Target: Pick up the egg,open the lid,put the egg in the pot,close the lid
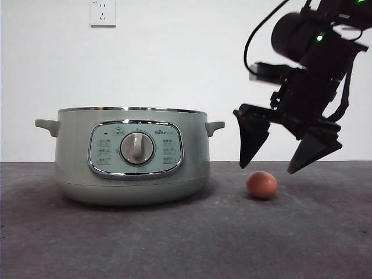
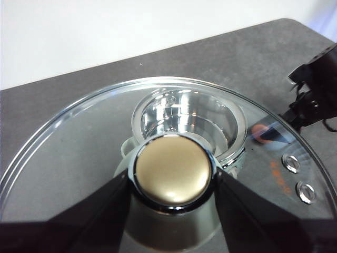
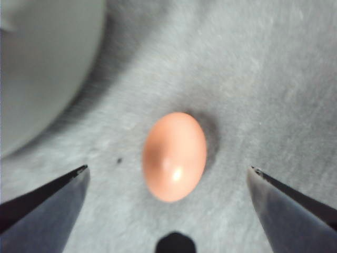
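Your small reddish-brown egg (image 1: 261, 185) lies on the grey table (image 1: 302, 232), just beside the pale sage-green pot (image 1: 131, 157). The right gripper (image 1: 289, 152) hangs above it, jaws spread wide to straddle it. The left gripper (image 2: 174, 184) pinches the glass lid's (image 2: 79, 142) knob (image 2: 174, 171), holding it lifted off the pot.

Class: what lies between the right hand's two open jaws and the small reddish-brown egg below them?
Nothing. In the front view, the right hand hangs above the small reddish-brown oval egg with only air between; the right wrist view agrees.
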